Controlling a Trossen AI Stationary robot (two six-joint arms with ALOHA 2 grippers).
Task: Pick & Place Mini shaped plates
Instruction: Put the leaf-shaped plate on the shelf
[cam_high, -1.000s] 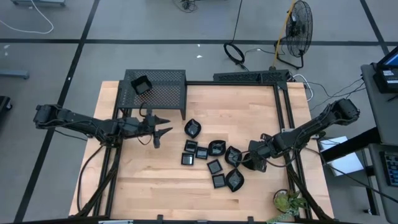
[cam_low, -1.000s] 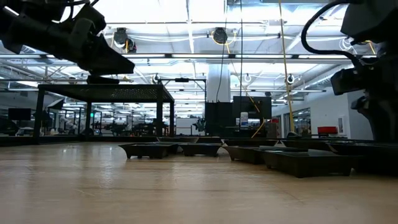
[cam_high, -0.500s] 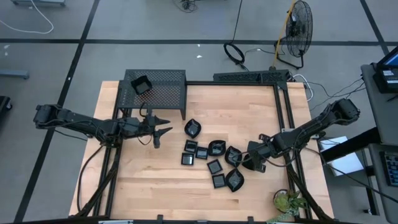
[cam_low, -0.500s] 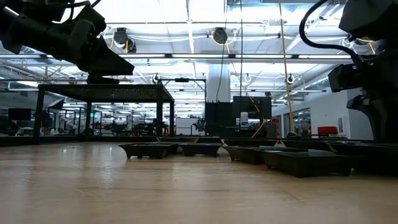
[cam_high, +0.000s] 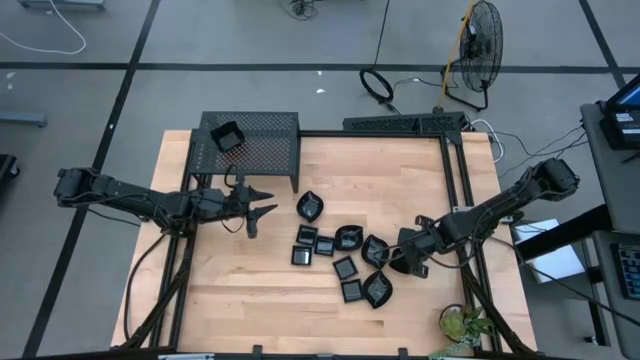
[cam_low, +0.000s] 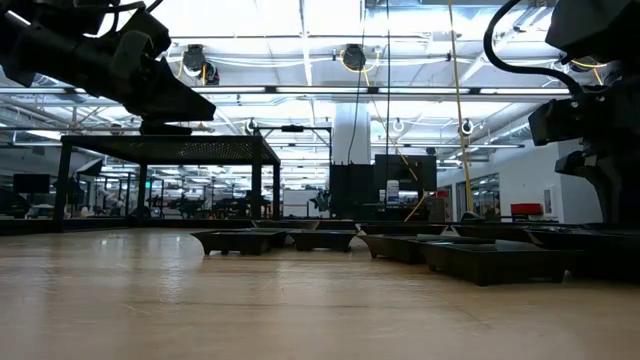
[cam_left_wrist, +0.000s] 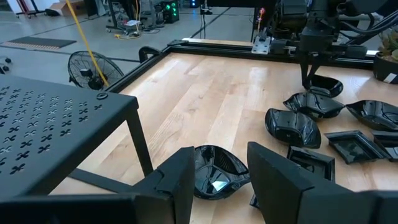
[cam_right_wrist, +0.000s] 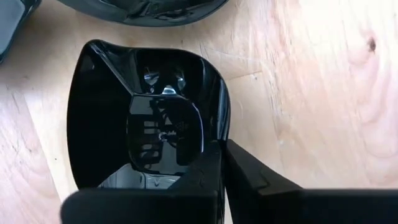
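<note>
Right jaws (cam_right_wrist: 222, 165) straddle plate (cam_right_wrist: 149, 118) rim — pinched.

Grey floor (cam_high: 250, 40), standing fan (cam_high: 478, 45)

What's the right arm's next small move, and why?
Probably a short, straight lift. The right gripper looks shut on the rim of the mini plate, one finger inside and one outside, while the plate sits on the table close beside another plate. Lifting first should clear that neighbour. The left gripper waits open near the rack.
</note>
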